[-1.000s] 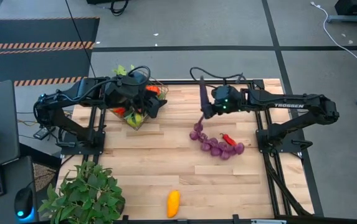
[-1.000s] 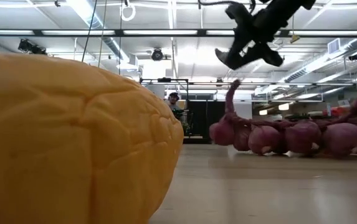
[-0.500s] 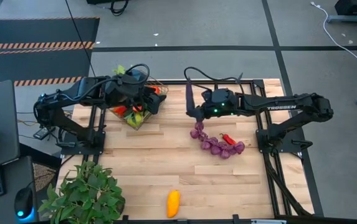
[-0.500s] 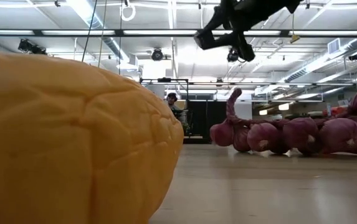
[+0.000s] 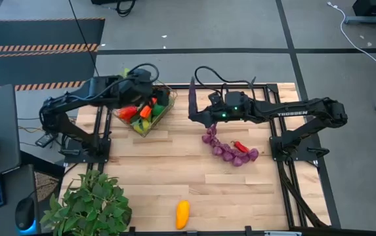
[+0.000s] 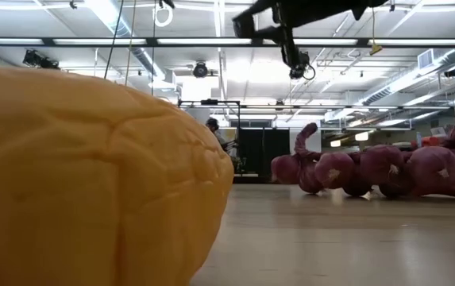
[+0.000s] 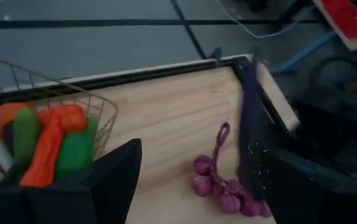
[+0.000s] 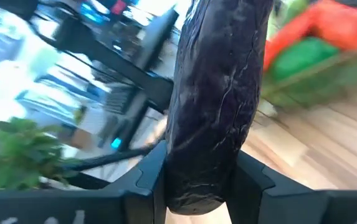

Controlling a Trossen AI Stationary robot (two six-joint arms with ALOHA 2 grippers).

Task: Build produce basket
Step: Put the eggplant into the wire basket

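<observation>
**Eggplant aloft beside the basket**

The right gripper (image 5: 204, 116) clamps a dark eggplant (image 8: 218, 93) above the table's far side, the purple onions (image 5: 229, 150) lying just below. To its left, the left gripper (image 5: 149, 92), fingers spread and empty, hovers over the basket (image 5: 163, 113), which holds red, orange and green produce (image 7: 52, 146).

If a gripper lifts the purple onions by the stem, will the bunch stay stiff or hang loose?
The purple onions lie in a curved chain, so they would probably dangle loosely. Their round beads may roll or swing. The thin stem looks bendable.
</observation>
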